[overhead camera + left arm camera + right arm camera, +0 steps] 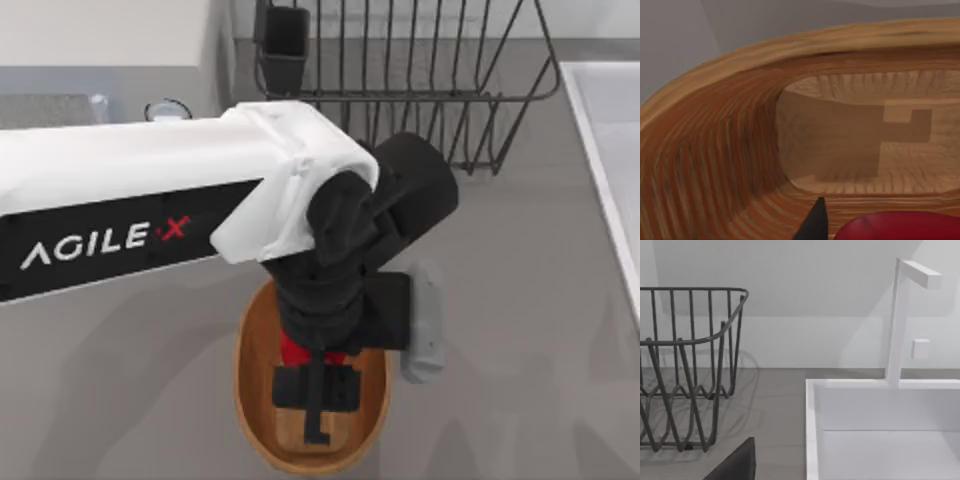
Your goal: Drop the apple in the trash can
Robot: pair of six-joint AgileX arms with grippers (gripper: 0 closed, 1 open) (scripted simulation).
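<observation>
Left gripper point(315, 395): hangs over the trash can, pointing down into it; its 2 fingers are closed around the apple, which sits between them above the basket floor.
Left arm point(150, 215): white with AgileX lettering on a black band, reaching in from the counter's left edge to the middle of the near edge.
Apple point(297, 351): small, glossy and red, held in the left gripper inside the rim of the trash can; in the left wrist view its red top point(900, 226) shows beside a dark fingertip point(812, 225).
Trash can point(252, 385): oval, orange-brown, with ribbed walls point(715, 150) and a lighter flat bottom; it stands at the counter's near edge, about midway along it.
Wire rack point(420, 85): black, at the far edge of the counter, well apart from the trash can; a small dark cup point(284, 40) hangs at its left end.
Sink point(610, 150): white, at the counter's right edge, with a white faucet point(900, 320) behind it.
Right gripper: a dark part point(735, 462) shows in the right wrist view; I cannot tell how its fingers stand.
</observation>
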